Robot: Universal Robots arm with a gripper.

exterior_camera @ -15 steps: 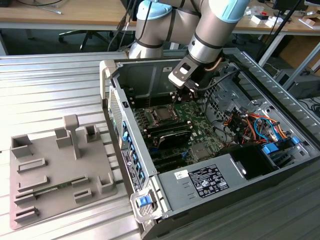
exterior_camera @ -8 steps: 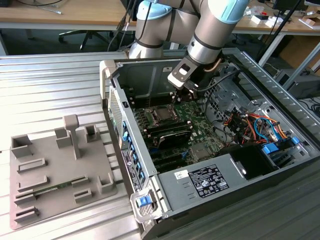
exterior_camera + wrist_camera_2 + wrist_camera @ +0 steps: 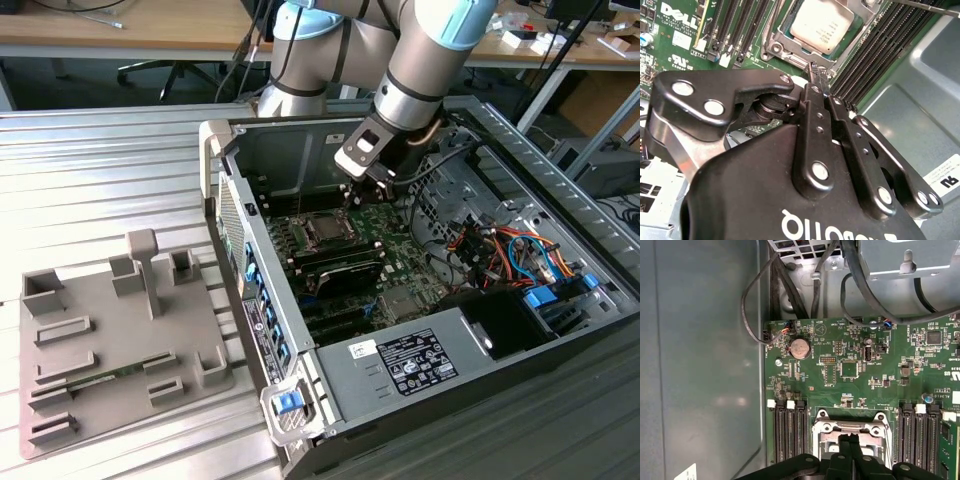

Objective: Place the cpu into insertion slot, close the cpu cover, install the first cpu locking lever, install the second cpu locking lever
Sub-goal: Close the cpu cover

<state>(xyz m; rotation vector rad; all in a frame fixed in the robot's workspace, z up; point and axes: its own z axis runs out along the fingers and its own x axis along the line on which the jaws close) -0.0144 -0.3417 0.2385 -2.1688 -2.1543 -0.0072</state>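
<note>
The cpu (image 3: 822, 25), a silvery square chip, lies in the insertion slot (image 3: 325, 232) on the green board inside the open computer case. The silvery cpu cover (image 3: 776, 48) lies flat around it as a frame; its hinge edge (image 3: 832, 427) shows in the first wrist view. My gripper (image 3: 814, 67) is shut, its black fingers pressed together with nothing visible between them. The tips hover just beside one edge of the socket, close above the board. In the first wrist view the gripper (image 3: 847, 439) points at the socket's edge. In the exterior view the gripper (image 3: 368, 190) hangs right of and above the socket.
Black memory slots (image 3: 790, 432) flank the socket on both sides. A thin metal rod (image 3: 922, 5) crosses above the slots near the socket. Cables (image 3: 500, 245) and a power supply (image 3: 410, 365) fill the case's right and front. A grey fixture tray (image 3: 110, 340) lies left of the case.
</note>
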